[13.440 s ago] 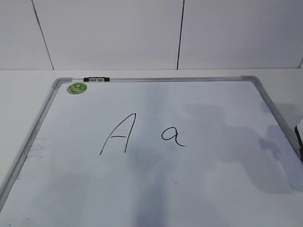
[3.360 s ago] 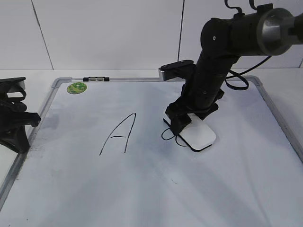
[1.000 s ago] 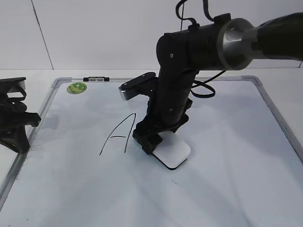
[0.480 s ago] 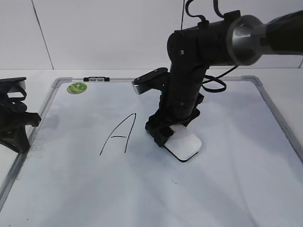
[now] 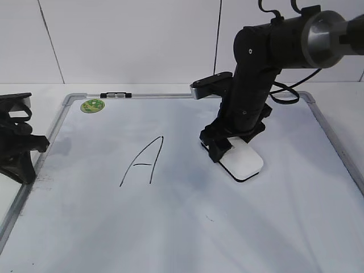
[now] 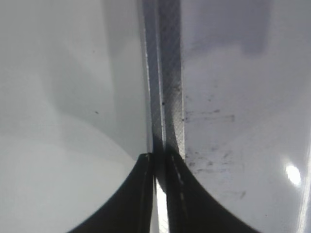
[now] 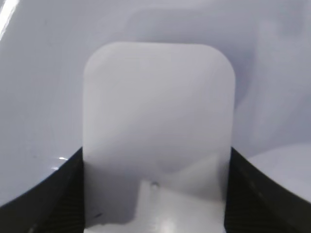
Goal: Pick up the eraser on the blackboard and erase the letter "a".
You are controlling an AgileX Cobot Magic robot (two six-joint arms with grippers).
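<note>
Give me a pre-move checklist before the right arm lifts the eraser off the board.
1. Grip: right gripper shut on the eraser, fingers against both long sides in the right wrist view. Ok.
2. Contact: eraser looks flat on the blackboard. Ok.
3. Lowercase "a": no stroke visible anywhere around the eraser; whether any remains under it, cannot tell.
4. Capital A: intact, clear of the eraser. Ok.
5. Left gripper: shut, parked over the board's left frame, far from the work area. Ok.
6. Cable at the right arm's wrist: loops free above the board, not snagged. Ok.
</note>
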